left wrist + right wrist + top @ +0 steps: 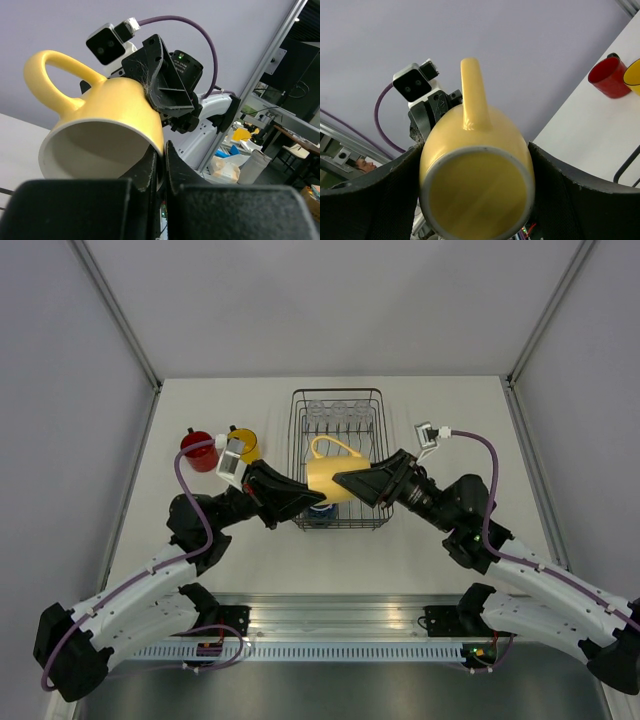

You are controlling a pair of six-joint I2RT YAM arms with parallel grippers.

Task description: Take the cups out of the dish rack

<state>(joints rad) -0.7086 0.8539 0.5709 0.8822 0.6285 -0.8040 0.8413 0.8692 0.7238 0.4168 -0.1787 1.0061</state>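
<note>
Pale-yellow mug [325, 473] over dish rack [337, 391], R tool [476, 195] clasping body, L tool [161, 155] pinching rim.

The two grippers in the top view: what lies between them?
The pale yellow mug, tipped sideways over the dish rack; the top view shows it.

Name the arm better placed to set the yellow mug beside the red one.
Probably left: its pincer grips the yellow mug by the rim, and the red mug stands on its side of the dish rack.
</note>
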